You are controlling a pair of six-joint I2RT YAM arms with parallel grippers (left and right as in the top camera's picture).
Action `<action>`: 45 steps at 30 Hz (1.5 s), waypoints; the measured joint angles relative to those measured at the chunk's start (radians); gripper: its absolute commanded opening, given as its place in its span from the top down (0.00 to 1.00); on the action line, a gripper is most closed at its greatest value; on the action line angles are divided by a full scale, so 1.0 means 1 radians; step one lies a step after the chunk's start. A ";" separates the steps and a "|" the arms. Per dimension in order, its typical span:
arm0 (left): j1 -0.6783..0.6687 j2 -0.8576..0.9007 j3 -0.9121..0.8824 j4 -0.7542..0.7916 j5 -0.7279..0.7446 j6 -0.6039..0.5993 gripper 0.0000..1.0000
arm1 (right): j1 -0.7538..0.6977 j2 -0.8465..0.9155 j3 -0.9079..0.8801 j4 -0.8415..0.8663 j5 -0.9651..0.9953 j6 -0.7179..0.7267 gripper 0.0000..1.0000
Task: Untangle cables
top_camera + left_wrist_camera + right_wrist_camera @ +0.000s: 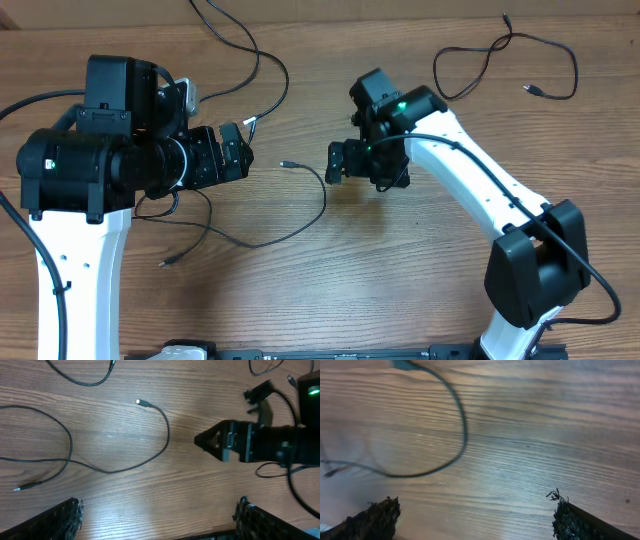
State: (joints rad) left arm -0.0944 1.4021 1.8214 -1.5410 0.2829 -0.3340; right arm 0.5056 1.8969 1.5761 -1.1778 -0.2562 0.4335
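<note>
Overhead: L gripper [238,155] and R gripper [337,161] faced each other, both w/ jaws wide open, holding nothing. 1 cable [325,197] lay on table [400,270] btw them, just ahead of each; 2nd cable [575,72] lay well behind R gripper.

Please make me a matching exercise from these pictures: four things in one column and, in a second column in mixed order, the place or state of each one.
Column one:
1. left end effector
2. right end effector
3. middle cable
4. far cable

Column two:
A. looped alone at the far right of the table
B. open, right of the middle cable's curve
C. curving between the two end effectors
D. open, left of the middle cable's curve

Pairs: 1-D, 2-B, 3-C, 4-A
</note>
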 measured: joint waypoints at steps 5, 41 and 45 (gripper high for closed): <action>0.000 0.000 0.000 0.000 0.000 0.000 0.00 | 0.047 0.000 -0.043 0.014 0.080 0.072 0.00; 0.000 0.000 0.000 0.001 0.000 0.000 0.00 | 0.177 0.000 -0.044 0.251 0.043 0.116 0.00; 0.000 0.000 0.000 0.030 0.000 0.000 0.00 | 0.177 0.000 -0.044 0.251 0.031 0.117 0.00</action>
State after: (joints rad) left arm -0.0944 1.4021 1.8214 -1.5112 0.2832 -0.3340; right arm 0.6830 1.8969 1.5322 -0.9272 -0.2253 0.5503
